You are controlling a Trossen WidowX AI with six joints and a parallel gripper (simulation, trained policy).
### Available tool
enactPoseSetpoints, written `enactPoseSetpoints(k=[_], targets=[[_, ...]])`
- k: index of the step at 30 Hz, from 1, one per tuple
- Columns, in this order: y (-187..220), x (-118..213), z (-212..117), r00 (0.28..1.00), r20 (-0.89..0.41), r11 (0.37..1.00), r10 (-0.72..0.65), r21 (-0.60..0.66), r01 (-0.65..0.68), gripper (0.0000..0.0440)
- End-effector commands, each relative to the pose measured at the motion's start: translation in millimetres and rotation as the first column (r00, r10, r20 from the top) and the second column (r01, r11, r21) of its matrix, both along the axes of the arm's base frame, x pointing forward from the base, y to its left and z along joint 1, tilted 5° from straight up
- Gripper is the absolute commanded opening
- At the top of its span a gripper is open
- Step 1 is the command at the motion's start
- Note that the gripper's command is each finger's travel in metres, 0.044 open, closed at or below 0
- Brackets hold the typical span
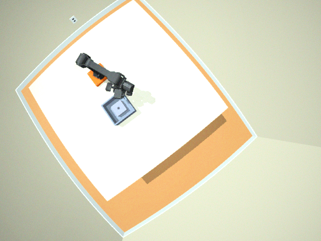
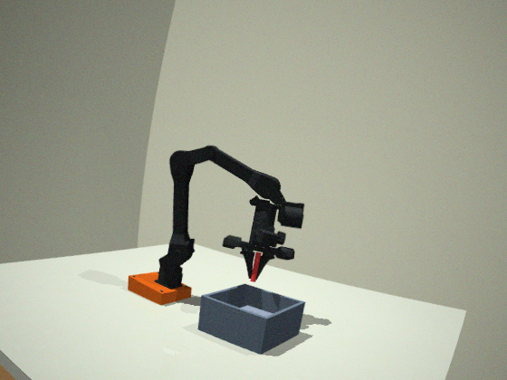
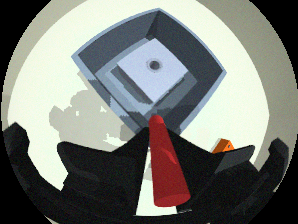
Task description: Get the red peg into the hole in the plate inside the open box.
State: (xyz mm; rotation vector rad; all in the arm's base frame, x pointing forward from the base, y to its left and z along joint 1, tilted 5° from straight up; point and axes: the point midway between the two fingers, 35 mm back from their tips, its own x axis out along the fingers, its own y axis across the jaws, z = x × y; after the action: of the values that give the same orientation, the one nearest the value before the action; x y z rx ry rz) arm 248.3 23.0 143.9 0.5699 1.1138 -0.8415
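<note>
My gripper [image 2: 252,276] [image 3: 155,132] is shut on the red peg [image 2: 257,264] [image 3: 167,175]. The peg slants a little, and its lower end sticks out just past the fingertips, above rim height. The open blue-grey box [image 1: 125,117] [image 2: 231,322] [image 3: 117,42] stands on the table. In the wrist view the peg's tip shows over the box's near corner. The pale plate [image 1: 114,111] [image 2: 253,310] [image 3: 150,84] lies at the bottom, its dark hole [image 1: 118,108] [image 3: 154,65] empty and beyond the peg's tip. The peg is hidden in the top view.
The arm's orange base [image 1: 97,80] [image 2: 147,289] [image 3: 223,146] stands on the white table [image 1: 160,129] [image 2: 385,335], to the left of the box in the exterior view. The box's raised walls surround the plate. Shadows of the arm and box fall on the table.
</note>
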Motion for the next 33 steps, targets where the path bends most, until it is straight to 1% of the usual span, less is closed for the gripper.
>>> enactPoseSetpoints(k=[1,7,14,23,32,33], targets=[[-15,13,4,0.999,0.026,0.999,-0.030,-0.014,0.030,0.0000],[-38,29,-1,0.998,0.039,0.998,-0.054,-0.023,0.054,0.0000],[-60,44,-13,0.999,0.030,0.999,-0.044,-0.016,0.044,0.0000],[-76,50,-33,1.000,-0.018,1.000,0.019,0.016,-0.019,0.0000],[-80,53,-54,0.992,-0.057,0.993,0.111,0.056,-0.108,0.0000],[-80,53,-57,0.991,-0.062,0.991,0.120,0.061,-0.117,0.0005]])
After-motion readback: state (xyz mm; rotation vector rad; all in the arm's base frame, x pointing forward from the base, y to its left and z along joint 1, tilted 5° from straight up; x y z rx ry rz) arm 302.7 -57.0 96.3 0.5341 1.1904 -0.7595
